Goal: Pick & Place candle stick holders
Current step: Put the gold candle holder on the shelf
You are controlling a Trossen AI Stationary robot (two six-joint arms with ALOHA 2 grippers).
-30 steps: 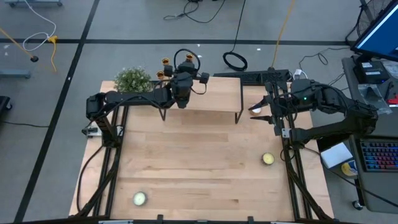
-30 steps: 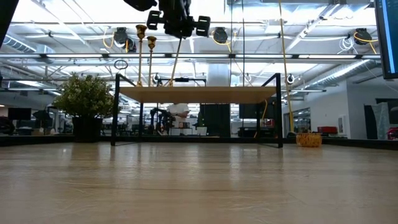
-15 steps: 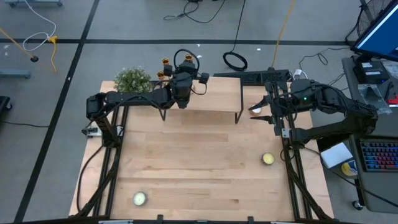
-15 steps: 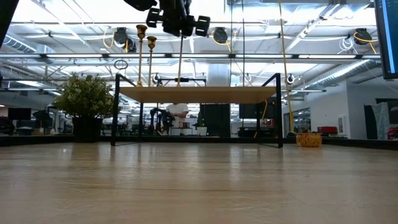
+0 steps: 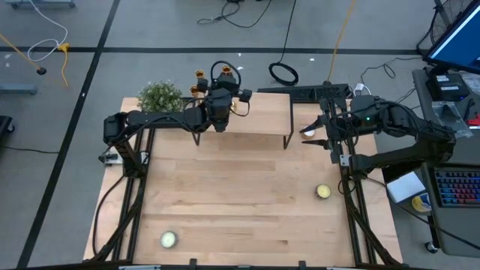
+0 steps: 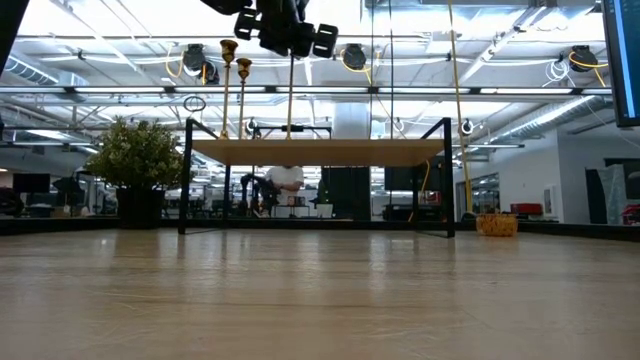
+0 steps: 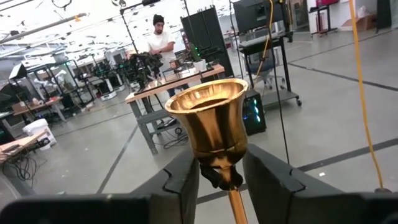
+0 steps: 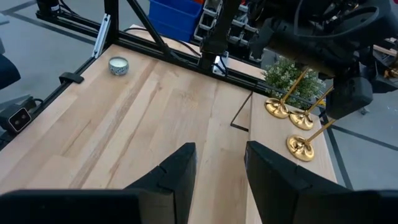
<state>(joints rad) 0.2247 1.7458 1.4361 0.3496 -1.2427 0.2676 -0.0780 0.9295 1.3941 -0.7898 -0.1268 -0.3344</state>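
Three gold candle stick holders stand by their round bases on a raised wooden shelf (image 5: 262, 112) at the table's far side. Two (image 8: 278, 107) (image 8: 301, 119) stand beside the plant. The third (image 6: 290, 95) stands upright near them, base (image 8: 300, 147) on the shelf. My left gripper (image 7: 221, 177) is level at its top, open, with one finger on each side of the neck under the cup (image 7: 208, 109). My right gripper (image 8: 219, 165) hangs open, with nothing between its fingers, above the table's right far part. My left gripper has its fingers (image 7: 186, 180) level on either side of the third holder's neck (image 7: 225, 177), just below the cup. A thin gap shows at one finger. Whether the other finger touches the neck, I cannot tell. The holder stands upright on the shelf on its own base.
A small green plant (image 5: 160, 96) stands at the shelf's left end. Three short round candles lie on the table, one near the right edge (image 5: 323, 192), one at the near left (image 5: 168, 240), one at the far right. Bare wood lies between them.
The third holder leaned with its top toward my left gripper a second ago; it has swung upright on its base and stays so. My left gripper has kept its place at the top of it.
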